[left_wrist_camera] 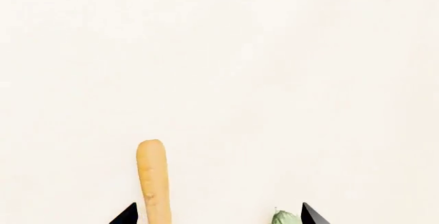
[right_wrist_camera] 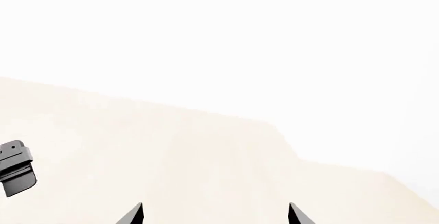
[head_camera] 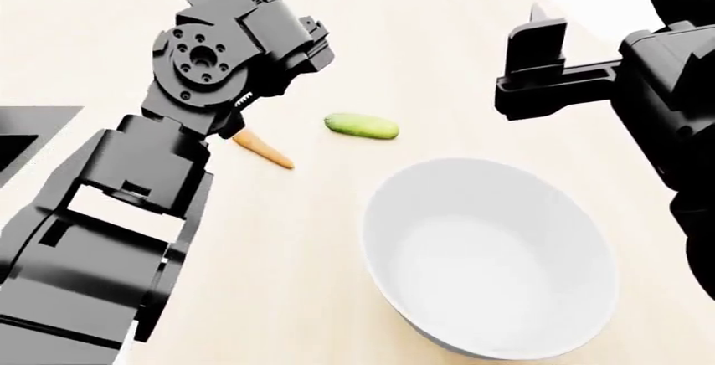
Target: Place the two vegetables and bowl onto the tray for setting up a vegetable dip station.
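The orange carrot [head_camera: 266,151] lies on the pale table beside the light green cucumber [head_camera: 361,125]. The large white bowl [head_camera: 491,256] stands upright nearer to me, to the right of both. My left gripper [left_wrist_camera: 219,217] hangs open over the vegetables. In the left wrist view the carrot [left_wrist_camera: 152,180] runs just inside one fingertip [left_wrist_camera: 127,215] and the cucumber's end [left_wrist_camera: 283,218] shows near the other. My right gripper [right_wrist_camera: 215,215] is open and holds nothing, raised beyond the bowl at the right. The tray is out of view.
A dark recessed panel [head_camera: 23,141] sits at the table's left edge. My left arm [head_camera: 146,181] crosses the left side and hides its own fingers in the head view. The table's far edge [right_wrist_camera: 274,124] steps back on the right.
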### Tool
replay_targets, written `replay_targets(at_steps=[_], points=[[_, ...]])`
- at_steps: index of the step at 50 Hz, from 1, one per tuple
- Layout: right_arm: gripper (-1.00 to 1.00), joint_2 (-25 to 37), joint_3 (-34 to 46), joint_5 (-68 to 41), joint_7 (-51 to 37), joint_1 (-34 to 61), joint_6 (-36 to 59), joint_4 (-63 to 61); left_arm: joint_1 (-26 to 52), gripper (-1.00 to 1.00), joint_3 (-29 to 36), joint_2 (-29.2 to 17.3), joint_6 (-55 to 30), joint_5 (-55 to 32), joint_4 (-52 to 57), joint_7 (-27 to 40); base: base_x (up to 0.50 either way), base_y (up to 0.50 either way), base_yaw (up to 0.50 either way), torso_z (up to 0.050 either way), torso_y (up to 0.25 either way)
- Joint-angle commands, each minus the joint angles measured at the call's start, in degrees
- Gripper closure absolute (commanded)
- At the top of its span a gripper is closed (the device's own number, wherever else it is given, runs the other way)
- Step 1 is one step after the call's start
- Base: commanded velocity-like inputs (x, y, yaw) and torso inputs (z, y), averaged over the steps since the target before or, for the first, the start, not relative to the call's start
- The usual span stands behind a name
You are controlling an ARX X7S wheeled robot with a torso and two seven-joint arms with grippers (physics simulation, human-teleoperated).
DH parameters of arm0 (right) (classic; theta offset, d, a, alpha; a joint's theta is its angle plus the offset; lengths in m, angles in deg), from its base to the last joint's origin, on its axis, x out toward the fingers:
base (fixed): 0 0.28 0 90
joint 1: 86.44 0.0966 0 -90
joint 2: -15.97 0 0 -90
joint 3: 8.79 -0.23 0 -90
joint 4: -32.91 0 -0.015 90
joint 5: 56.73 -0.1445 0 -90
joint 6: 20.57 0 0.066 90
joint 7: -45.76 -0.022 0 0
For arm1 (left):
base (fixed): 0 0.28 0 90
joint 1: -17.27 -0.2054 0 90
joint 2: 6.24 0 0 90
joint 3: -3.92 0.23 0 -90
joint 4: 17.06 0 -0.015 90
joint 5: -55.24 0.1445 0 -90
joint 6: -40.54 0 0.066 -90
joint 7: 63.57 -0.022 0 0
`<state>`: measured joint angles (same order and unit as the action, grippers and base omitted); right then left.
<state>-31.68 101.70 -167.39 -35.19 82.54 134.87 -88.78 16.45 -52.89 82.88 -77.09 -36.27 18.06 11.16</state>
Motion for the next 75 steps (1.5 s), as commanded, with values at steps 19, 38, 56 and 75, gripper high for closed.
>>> replay_targets(at_steps=[19,38,56,75], points=[[-1.0,0.16,1.56,0.69,0.83,0.22,-0.91,-0.09,-0.82,-1.0,5.99,-0.41,3.9,-0.35,-8.99,-3.65,0.0,0.0,0.0,0.0,0.0],[-1.0,0.61,2.07,1.04,1.37,0.19,-1.61,-0.29,0.01,-1.0,9.92,0.78,5.31,-1.26,-18.65,-8.92,0.0,0.0,0.0,0.0,0.0],[-1.0,0.53,2.71,1.12,1.99,0.83,-2.09,-0.48,-0.29,-1.0,25.35,0.85,7.01,-18.63,-16.62,-13.01,0.0,0.0,0.0,0.0,0.0],[-1.0,0.72,3.42,1.48,2.36,0.95,-2.59,-0.53,0.83,-1.0,43.92,0.85,9.42,-35.07,-19.49,-15.83,0.0,0.0,0.0,0.0,0.0]])
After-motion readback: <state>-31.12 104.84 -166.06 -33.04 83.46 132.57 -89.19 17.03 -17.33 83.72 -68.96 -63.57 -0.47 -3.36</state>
